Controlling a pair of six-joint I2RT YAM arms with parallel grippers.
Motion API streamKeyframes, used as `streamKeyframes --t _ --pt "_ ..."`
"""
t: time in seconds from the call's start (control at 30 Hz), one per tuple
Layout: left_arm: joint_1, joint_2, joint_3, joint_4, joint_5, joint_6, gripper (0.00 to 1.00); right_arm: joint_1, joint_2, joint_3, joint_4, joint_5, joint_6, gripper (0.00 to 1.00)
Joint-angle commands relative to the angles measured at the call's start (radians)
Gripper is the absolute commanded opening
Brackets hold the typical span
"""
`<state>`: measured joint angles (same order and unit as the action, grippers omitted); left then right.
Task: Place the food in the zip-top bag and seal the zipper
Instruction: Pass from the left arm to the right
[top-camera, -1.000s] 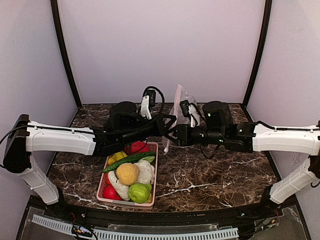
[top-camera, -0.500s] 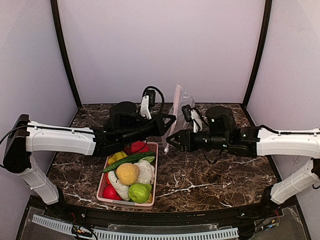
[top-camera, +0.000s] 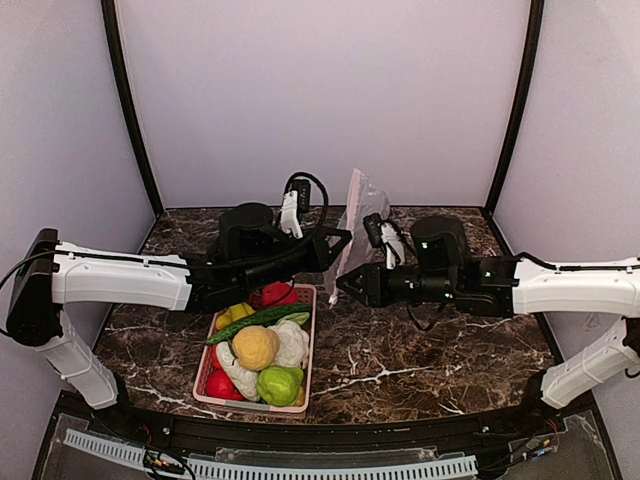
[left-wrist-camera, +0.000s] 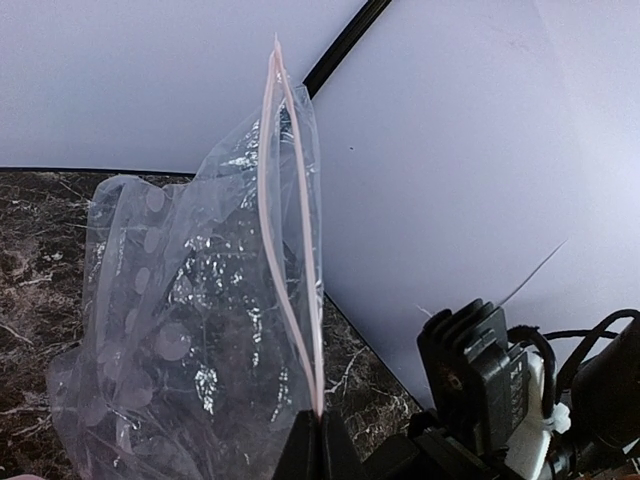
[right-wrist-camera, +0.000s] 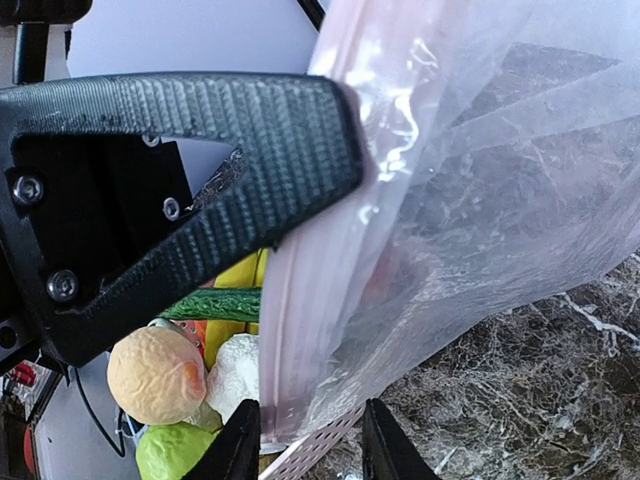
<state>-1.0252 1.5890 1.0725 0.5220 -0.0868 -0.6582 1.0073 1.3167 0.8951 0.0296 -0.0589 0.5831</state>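
The zip-top bag (top-camera: 358, 205), clear with white dots, hangs upright above the table. My left gripper (left-wrist-camera: 320, 428) is shut on the lower end of its pink zipper (left-wrist-camera: 288, 260), which gapes slightly higher up. My right gripper (right-wrist-camera: 305, 445) has its jaws apart, with the bag's bottom zipper corner (right-wrist-camera: 300, 350) between them. In the top view it (top-camera: 347, 286) sits just below the left gripper (top-camera: 338, 243). The food lies in the pink basket (top-camera: 305, 375): a cucumber (top-camera: 255, 320), a yellow-orange ball (top-camera: 255, 347), cauliflower (top-camera: 292, 342), a banana (top-camera: 236, 314) and red fruit (top-camera: 220, 383).
A green round vegetable (top-camera: 280, 385) fills the basket's near corner. The left gripper's black finger (right-wrist-camera: 200, 170) crosses the right wrist view above the basket. Pale walls close in the marble table (top-camera: 430, 350) on three sides.
The right gripper has drawn back a little toward me and to the right. Its jaws have narrowed round the bag's lower corner. The left arm and bag have stayed still.
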Motion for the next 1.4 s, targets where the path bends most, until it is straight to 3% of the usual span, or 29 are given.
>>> streamKeyframes --t 0.0,0.37,1.23,1.37 --pt "-0.004 -0.011 0.013 -0.006 0.002 0.001 0.01 0.006 0.02 0.018 0.012 0.035 -0.005 0.32" --pt "-0.004 -0.011 0.005 -0.004 0.0 -0.003 0.01 0.007 0.052 0.056 -0.026 0.139 0.0 0.21" --pt "-0.004 -0.008 -0.023 0.027 -0.044 -0.035 0.01 0.014 0.122 0.105 0.064 0.116 -0.083 0.19" --pt "-0.004 -0.006 -0.028 0.033 -0.047 -0.044 0.01 0.015 0.128 0.105 0.072 0.127 -0.091 0.12"
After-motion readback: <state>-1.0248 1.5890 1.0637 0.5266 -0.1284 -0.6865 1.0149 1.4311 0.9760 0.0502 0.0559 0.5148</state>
